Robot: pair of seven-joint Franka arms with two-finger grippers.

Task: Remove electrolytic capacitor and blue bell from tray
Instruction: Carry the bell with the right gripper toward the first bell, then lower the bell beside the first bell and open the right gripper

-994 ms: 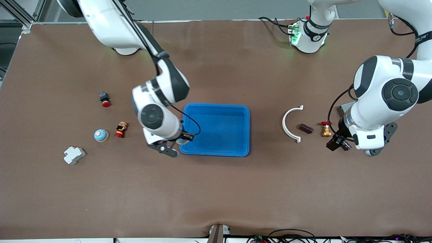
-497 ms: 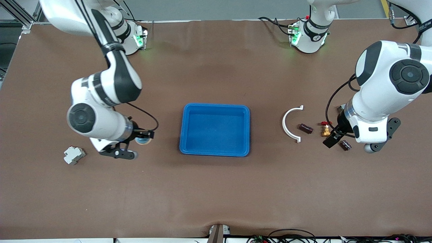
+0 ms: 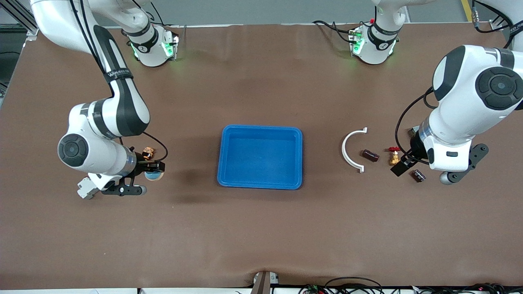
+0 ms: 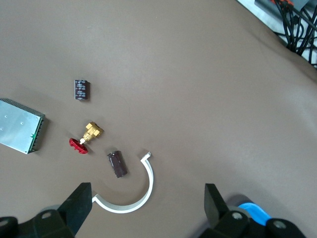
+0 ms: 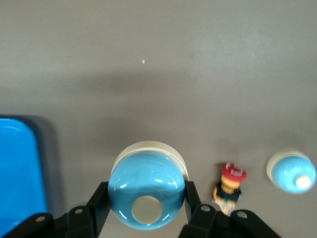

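Two arms, one bell aloft, bin unfilled

Two hands work at separate ends of the worktop (image 3: 261,228). The right hand (image 3: 153,170) is clamped on a blue bell (image 3: 153,175), its fingers (image 5: 192,201) pressed on either side of the dome, and it hangs over bare worktop toward the right arm's end. A second ago this hand was at the edge of the blue bin (image 3: 260,157); half a second ago it had swung away from the bin, and now it is farther still from it, over the spot just beside the small red-capped figure (image 3: 147,153). The white breaker block (image 3: 84,187) shows partly under the arm. The right wrist view shows a second blue bell (image 5: 292,172) lying on the worktop near the small red-capped figure.

The left hand (image 3: 404,167) is spread wide and holds nothing, over the parts at the left arm's end. The capacitor (image 3: 370,155) lies on the worktop between the white curved clip (image 3: 351,149) and the brass valve (image 3: 394,157), just as it lay a second ago. Another small dark capacitor (image 3: 417,175), hidden under the hand a second ago, now lies uncovered. The left arm has drawn slightly away from the capacitor over that second.
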